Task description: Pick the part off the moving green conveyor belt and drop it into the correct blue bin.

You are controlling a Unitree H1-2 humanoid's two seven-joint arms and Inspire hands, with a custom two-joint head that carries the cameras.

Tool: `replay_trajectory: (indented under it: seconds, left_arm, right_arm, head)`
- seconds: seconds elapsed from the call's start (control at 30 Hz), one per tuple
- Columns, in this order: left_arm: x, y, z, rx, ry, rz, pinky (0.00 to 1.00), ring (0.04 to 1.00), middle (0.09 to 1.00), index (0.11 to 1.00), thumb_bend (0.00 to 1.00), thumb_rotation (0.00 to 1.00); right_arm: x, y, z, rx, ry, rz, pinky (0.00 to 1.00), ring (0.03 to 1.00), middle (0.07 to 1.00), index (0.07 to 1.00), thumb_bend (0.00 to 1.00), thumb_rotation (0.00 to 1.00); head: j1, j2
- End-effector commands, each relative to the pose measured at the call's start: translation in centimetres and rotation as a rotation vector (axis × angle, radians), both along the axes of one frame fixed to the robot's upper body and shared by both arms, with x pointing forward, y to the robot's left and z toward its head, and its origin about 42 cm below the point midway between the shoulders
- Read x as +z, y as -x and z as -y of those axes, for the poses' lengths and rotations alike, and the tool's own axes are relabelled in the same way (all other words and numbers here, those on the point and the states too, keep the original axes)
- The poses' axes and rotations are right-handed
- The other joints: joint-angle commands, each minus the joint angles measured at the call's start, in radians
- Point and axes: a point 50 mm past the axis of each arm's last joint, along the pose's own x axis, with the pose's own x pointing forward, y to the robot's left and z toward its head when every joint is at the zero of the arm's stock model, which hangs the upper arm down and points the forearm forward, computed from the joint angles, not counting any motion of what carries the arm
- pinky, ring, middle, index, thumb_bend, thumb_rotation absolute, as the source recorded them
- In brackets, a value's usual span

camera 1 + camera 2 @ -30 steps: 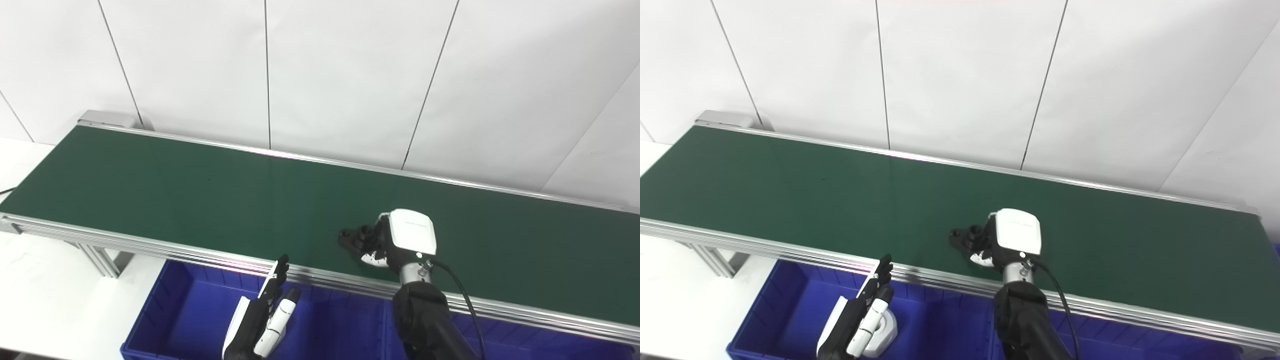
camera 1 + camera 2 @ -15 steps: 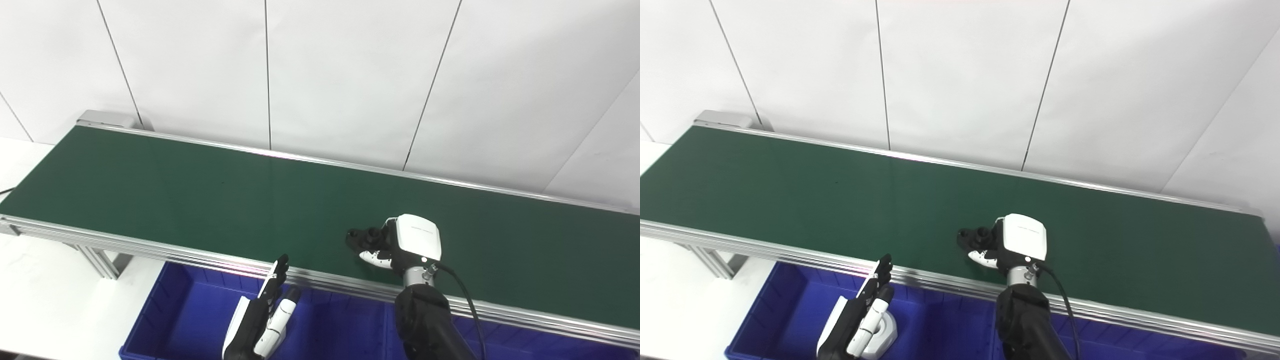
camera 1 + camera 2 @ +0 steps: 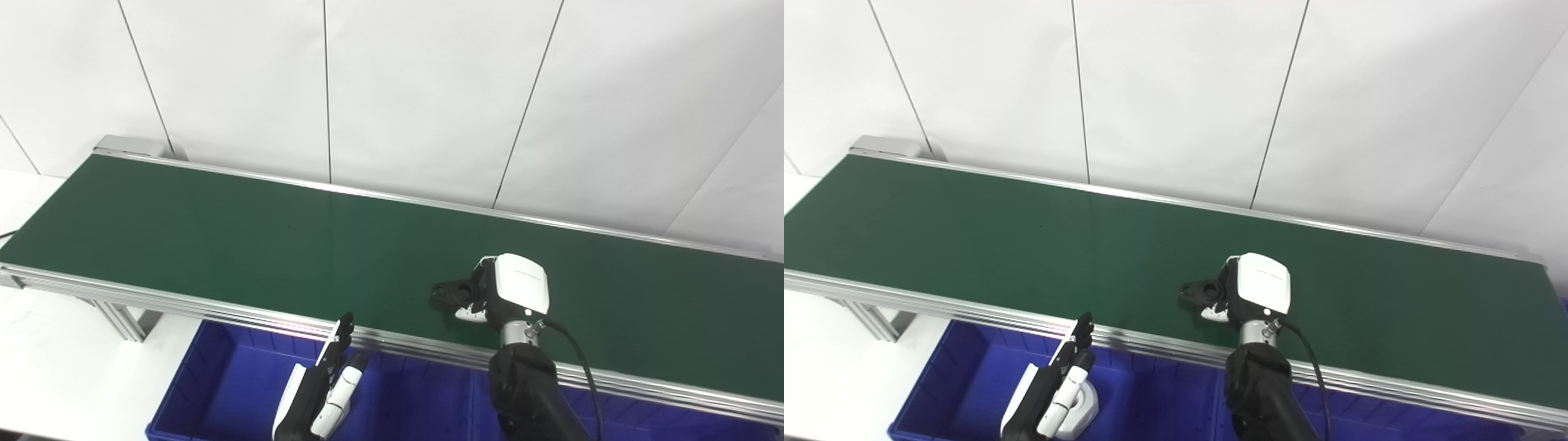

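Note:
A small black part [image 3: 454, 293] with round holes is held in my right hand [image 3: 499, 294], a little above the green conveyor belt [image 3: 245, 245] near its front edge. The hand's fingers are closed on the part, which sticks out to the left; it also shows in the right eye view [image 3: 1203, 290]. My left hand [image 3: 321, 383] is open with fingers straight, held upright over the left blue bin [image 3: 214, 392] below the belt's front rail.
A second blue bin [image 3: 643, 419] lies under the belt to the right of my right arm. A white part [image 3: 1084, 404] lies in the left bin beside my left hand. The belt's aluminium rail [image 3: 184, 300] runs along the front. A white wall stands behind.
My right hand has closed on the black part, lifted it slightly off the belt and shifted a little to the right. The left hand has not moved.

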Motion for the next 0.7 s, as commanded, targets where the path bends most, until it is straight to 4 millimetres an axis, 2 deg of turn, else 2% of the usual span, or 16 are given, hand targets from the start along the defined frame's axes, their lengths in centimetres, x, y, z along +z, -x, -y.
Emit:
replay_trajectory:
  seconds: [0.0,0.43,0.67]
  left_arm:
    - [1.6,0.0,2.9,-0.024,0.089,0.042,1.0,1.0,1.0,1.0,0.51,0.95]
    - [1.5,-0.2,3.0,-0.018,0.102,0.042,1.0,1.0,1.0,1.0,0.51,0.94]
    - [1.8,-0.6,2.1,-0.013,0.104,0.052,1.0,1.0,1.0,1.0,0.51,0.96]
  right_arm:
    - [0.4,0.2,-0.3,0.024,-0.012,0.016,0.11,0.154,0.228,0.479,0.5,0.14]
    - [1.9,1.2,0.8,0.094,-0.038,0.076,0.11,0.152,0.229,0.491,0.5,0.14]
    - [3.5,3.1,3.6,0.218,0.046,0.139,0.12,0.165,0.245,0.49,0.5,0.14]
  head:
    - [0.001,-0.001]
    - [-0.03,0.001]
    - [-0.093,0.014]
